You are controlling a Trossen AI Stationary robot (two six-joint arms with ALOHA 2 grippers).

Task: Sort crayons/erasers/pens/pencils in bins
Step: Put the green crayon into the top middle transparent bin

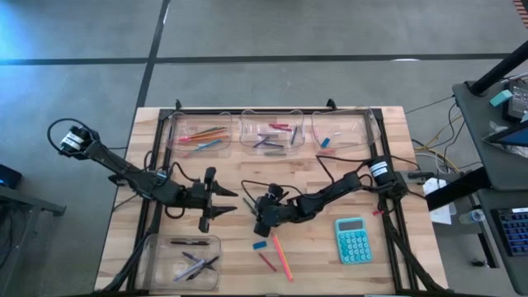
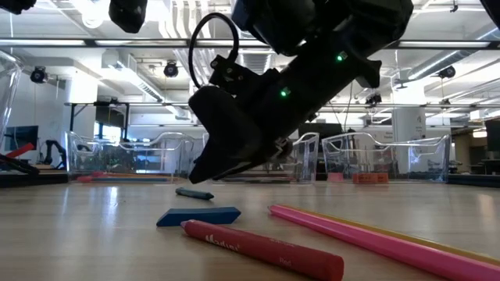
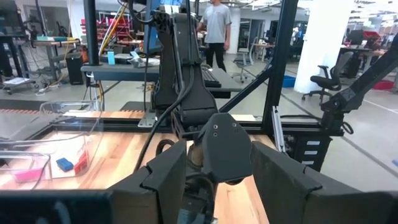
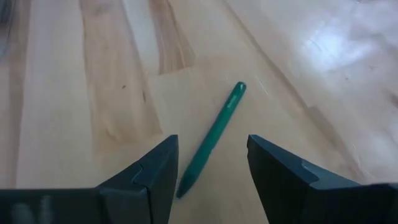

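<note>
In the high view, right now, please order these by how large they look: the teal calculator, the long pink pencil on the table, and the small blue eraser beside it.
1. Teal calculator: largest in area.
2. Long pink pencil: about as long as the calculator, but far thinner.
3. Small blue eraser: clearly smallest.

Your arms: matt black, jointed | cables: black loops along links | lights: small green dots on right arm (image 2: 312,70) | fingers: dark, angular

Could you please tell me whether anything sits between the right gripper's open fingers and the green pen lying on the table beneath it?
Nothing visible does. The right gripper hangs open over the green pen, with only bare table around it.
</note>
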